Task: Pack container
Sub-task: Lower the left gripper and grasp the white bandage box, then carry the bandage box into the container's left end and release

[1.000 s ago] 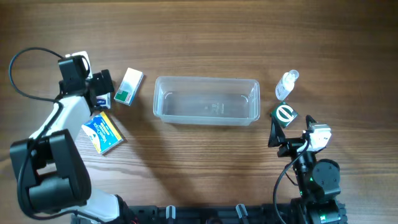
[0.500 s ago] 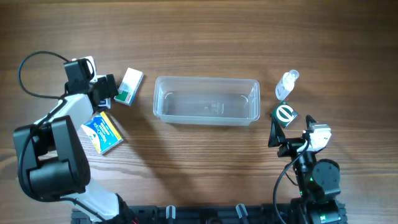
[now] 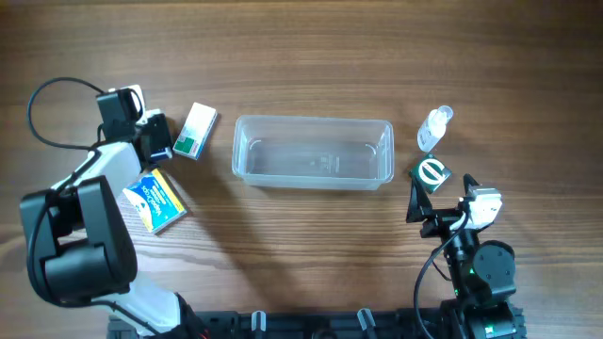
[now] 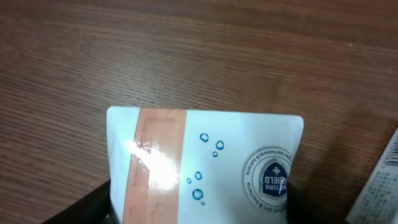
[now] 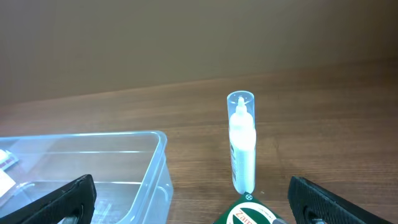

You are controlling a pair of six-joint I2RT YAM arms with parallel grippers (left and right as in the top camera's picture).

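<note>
The container point(image 3: 311, 121) is a clear plastic tub in the middle of the table, with nothing in it; its right end shows in the right wrist view point(image 5: 93, 155). My left gripper point(image 3: 155, 141) is at the far left, shut on a small white box point(image 4: 205, 162) with a peach stripe and a blue shield logo, which fills the gap between the fingers point(image 4: 196, 208). My right gripper point(image 3: 439, 195) is open and holds nothing. It sits just in front of a green box point(image 3: 431, 173) that shows at the bottom of the right wrist view point(image 5: 249, 214), between the spread fingers point(image 5: 196, 202).
A white and green box point(image 3: 196, 130) lies left of the container. A blue and yellow box point(image 3: 155, 201) lies at the front left. A small clear bottle point(image 3: 434, 128) stands right of the container, behind the green box point(image 5: 241, 143).
The left arm has swung its wrist toward the back and its gripper has shifted slightly at the small white box. The right arm and the other things have not moved.
</note>
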